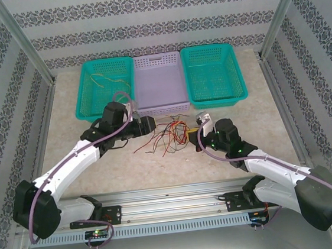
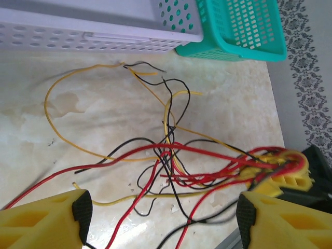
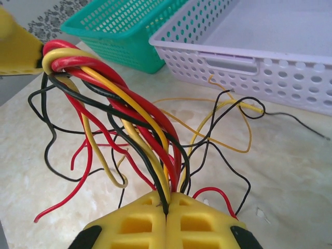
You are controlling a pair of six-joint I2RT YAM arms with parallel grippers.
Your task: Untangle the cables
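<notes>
My right tool (image 3: 167, 208) is clamped shut on a bundle of the cables (image 3: 129, 114), with red, yellow and black strands rising from between its yellow fingers. My left tool (image 2: 163, 215) stands with its fingers apart, facing the loose strands. The tangle lies on the worktop (image 1: 177, 171), just in front of the lilac basket (image 1: 163, 108), between both tools.

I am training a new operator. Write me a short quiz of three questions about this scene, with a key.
1. True or false: the right gripper is shut on the cables.
2. Which colour is the middle basket? A teal, B lavender, C red.
3. Fill in: the left gripper has its jaws ____.
Key: 1 true; 2 B; 3 open.
</notes>
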